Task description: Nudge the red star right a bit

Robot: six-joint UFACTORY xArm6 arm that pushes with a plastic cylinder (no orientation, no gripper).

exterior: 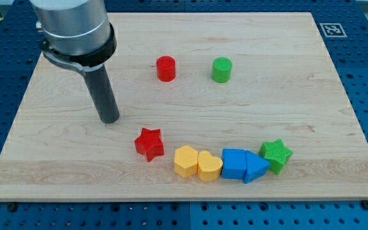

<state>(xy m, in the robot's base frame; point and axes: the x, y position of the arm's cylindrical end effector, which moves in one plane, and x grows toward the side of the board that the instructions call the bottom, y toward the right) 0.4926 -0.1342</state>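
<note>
**A:** Where does the job stand for you right now?

**B:** As far as you can judge, the nudge has not begun. Your red star sits on the desk toward the view's bottom, left of centre, and my tip is up and to the view's left of it, near but clearly apart, with bare wood between them.

**A:** So nothing is touching the star?

**B:** On the tip's side, nothing. On its other side, a yellow block lies just beside it, down and to the view's right; the two do not touch. That yellow block opens a row: a yellow heart, a blue block, a blue triangle and a green star.

**A:** And the pincer's state?

**B:** You have no pincer here to read as open or closed, only the dark rod, and it holds nothing.

**A:** What is left, then?

**B:** All of it, I think. You would need the tip down at the star's left flank, then a short push toward the view's right. Keep it gentle, since the yellow block is so close that a long shove would probably disturb the row.

**A:** Anything else in play?

**B:** A red cylinder and a green cylinder stand well apart near the view's top, out of the way.
</note>
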